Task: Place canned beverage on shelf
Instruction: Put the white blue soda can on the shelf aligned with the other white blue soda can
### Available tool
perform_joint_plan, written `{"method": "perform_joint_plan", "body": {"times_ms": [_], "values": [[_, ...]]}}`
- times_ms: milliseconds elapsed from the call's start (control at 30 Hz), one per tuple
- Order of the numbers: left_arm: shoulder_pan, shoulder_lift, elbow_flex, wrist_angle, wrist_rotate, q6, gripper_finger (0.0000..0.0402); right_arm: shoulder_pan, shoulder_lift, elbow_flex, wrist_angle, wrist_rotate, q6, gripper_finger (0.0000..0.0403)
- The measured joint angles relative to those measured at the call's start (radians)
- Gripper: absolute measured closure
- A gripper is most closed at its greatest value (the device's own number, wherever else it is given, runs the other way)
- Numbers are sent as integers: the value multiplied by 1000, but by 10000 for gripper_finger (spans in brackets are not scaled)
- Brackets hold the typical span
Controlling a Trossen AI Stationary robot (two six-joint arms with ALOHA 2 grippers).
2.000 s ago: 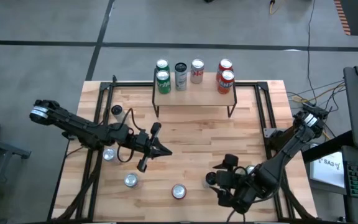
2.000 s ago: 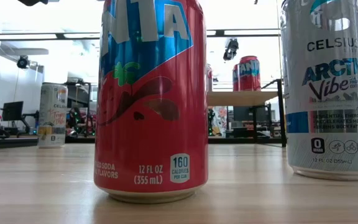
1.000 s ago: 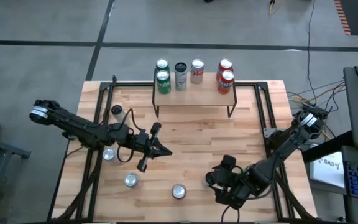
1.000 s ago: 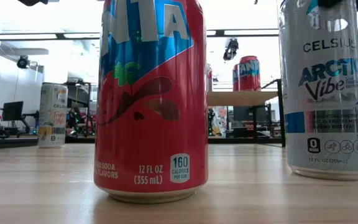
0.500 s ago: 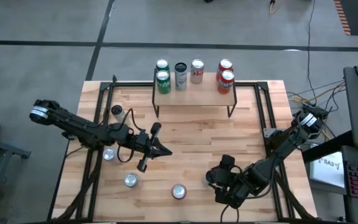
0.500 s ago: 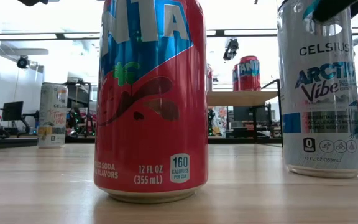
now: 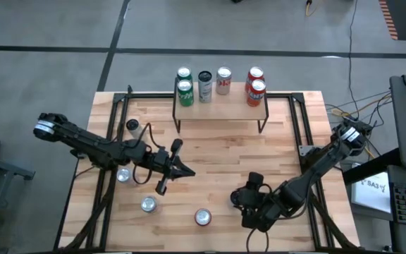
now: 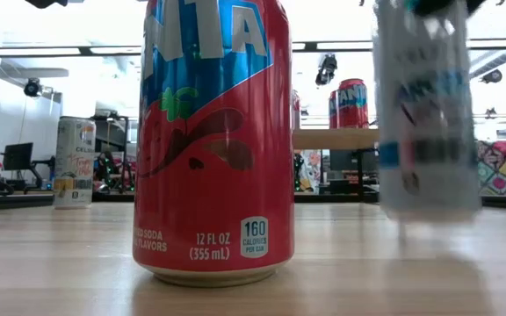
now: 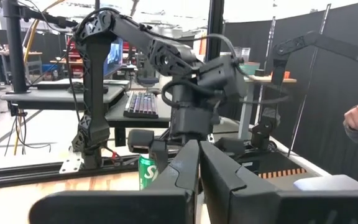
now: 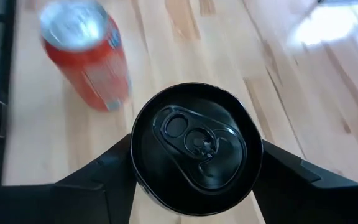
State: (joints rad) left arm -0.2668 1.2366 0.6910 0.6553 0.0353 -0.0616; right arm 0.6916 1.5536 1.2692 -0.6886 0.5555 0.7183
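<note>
Compared with a second earlier, the white Celsius can (image 8: 428, 110) no longer stood on the desk (image 7: 217, 152): in the low view it hung blurred above the wood, shifted toward the red Fanta can (image 8: 213, 140). The right hand (image 10: 194, 149) had drawn in around it, its two fingers clamped on either side of the black lid, seen from straight above. That arm reached in from the desk's right edge, bent low over the near part, well apart from the shelf (image 7: 220, 106) at the far edge, where six cans (image 7: 204, 85) stood. The left hand (image 7: 182, 169) had not moved; its fingers were pressed together, empty, pointing across the desk's middle, left of the lifted can.
</note>
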Motion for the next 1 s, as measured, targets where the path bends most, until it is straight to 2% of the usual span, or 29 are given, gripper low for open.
{"method": "perform_joint_plan", "body": {"times_ms": [233,600,1000], "values": [[0,-33,0,-13,0,28,402,-76,-9,146,-47,-56,-142,159],[0,-129,-1,-119,0,67,402,-255,-9,348,-79,-241,-419,159],[0,-158,-1,-159,0,64,402,-466,12,510,-137,-302,-695,159]]}}
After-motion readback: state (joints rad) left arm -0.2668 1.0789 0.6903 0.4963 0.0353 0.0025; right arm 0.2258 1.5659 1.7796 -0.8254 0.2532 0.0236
